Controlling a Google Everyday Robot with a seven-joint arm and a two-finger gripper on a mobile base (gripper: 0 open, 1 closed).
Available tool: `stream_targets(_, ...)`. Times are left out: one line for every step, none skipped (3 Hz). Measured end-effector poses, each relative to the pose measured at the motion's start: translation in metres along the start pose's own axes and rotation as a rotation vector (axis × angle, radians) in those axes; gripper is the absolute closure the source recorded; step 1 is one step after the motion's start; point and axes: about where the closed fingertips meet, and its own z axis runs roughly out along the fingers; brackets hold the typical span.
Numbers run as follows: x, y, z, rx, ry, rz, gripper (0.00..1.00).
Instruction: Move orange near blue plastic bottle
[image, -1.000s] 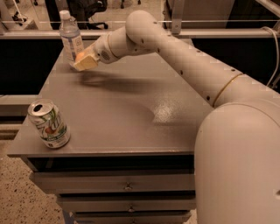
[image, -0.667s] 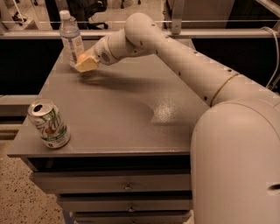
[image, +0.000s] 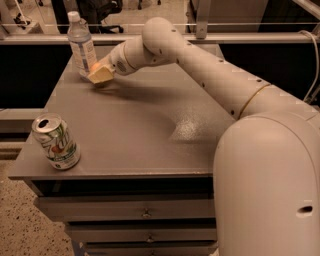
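The blue plastic bottle (image: 81, 46) stands upright at the far left of the grey table (image: 135, 130), with a white cap and pale label. My gripper (image: 99, 73) reaches across the table and sits just right of the bottle's base, low over the surface. The orange (image: 94, 67) shows as a small orange patch between the tan fingers, mostly hidden by them. The gripper is opening around it, close beside the bottle.
A white-green soda can (image: 56, 141) stands upright near the table's front left corner. Drawers (image: 145, 215) run below the table top. A rail and dark gap lie behind the table. My arm and base fill the right side.
The gripper with the orange has edged slightly away from the bottle and lower toward the table. The can and bottle have not moved.
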Motion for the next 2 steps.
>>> stream_targets(0.0021, -0.0031, 0.0005, 0.009, 0.003, 0.002, 0.35)
stream_targets(0.0031, -0.0066, -0.0003, 0.018, 0.003, 0.003, 0.05)
